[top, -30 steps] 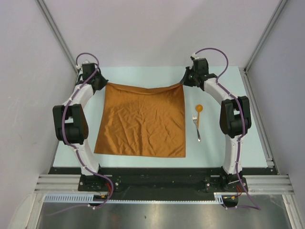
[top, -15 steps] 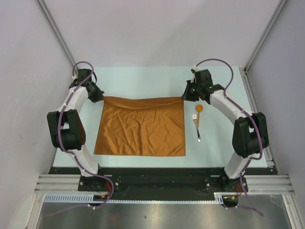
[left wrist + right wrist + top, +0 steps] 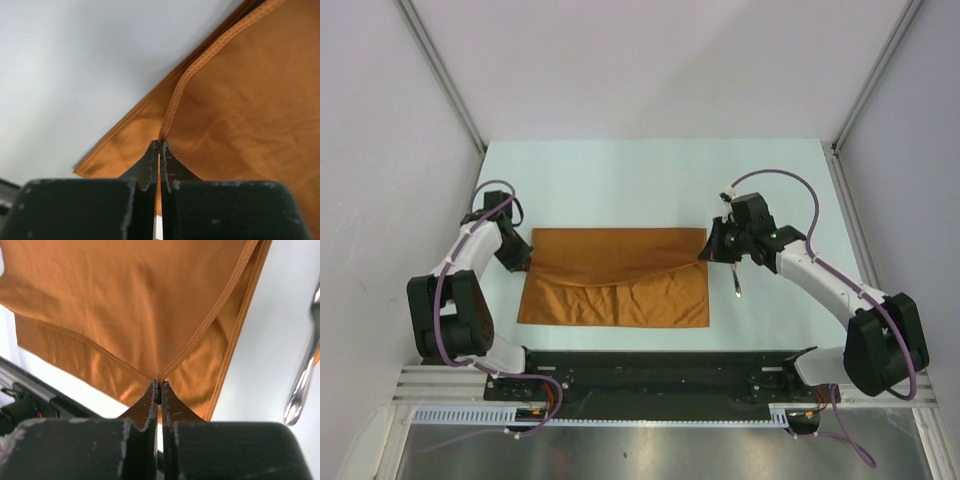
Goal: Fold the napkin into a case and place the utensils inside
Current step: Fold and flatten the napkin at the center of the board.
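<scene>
One napkin [image 3: 615, 285], two pairs of fingers: the left fingers [image 3: 156, 150] and the right fingers [image 3: 156, 390] each pinch one hemmed corner of it, and the raised edge sags between them above the layer lying flat on the tabletop [image 3: 620, 180]. One metal utensil [image 3: 300, 390] lies just right of the right fingers, apart from the cloth's side edge — pale tabletop spreads wide beyond both pairs.

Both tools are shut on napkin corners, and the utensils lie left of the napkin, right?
No. The left tool and right tool do pinch corners of the napkin, but the utensils lie right of it, as the top view shows.
</scene>
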Available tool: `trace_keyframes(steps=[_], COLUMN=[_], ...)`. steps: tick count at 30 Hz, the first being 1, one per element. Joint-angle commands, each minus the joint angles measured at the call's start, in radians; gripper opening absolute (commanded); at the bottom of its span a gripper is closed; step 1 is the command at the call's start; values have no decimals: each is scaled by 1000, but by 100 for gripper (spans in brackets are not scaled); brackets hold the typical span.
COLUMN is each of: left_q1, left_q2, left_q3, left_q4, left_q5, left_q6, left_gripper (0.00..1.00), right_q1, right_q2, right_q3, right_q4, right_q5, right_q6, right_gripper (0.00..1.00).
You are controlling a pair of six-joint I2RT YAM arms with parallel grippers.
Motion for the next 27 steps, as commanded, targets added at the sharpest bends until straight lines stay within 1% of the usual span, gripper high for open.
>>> trace_keyframes(steps=[1, 4, 9, 14, 19, 23, 27], left_q1=[53, 87, 90, 93, 128, 151, 151], left_q2=[-87, -106, -124, -155, -126, -100, -107], left_q3=[-94, -128, -151, -160, -211, -210, -223], left_q4=[-45, -42, -51, -72, -74, -84, -83], left_q5=[-14, 2, 3, -55, 11, 19, 23], left_q6=[-40, -28, -14, -11, -43, -55, -64], left_gripper=[0, 0, 0, 0, 0, 0, 0], right_q1=[19, 47, 53, 55, 61, 82, 90], right_q2=[-62, -90, -136, -182, -167, -155, -142], right_q3=[-88, -162, -240, -278, -337, -367, -392], right_q4=[35, 67, 66, 67, 106, 130, 139], right_q5=[-46, -44, -35, -39, -53, -50, -47], right_q6=[57, 79, 88, 105, 126, 154, 169], right_gripper=[0, 0, 0, 0, 0, 0, 0])
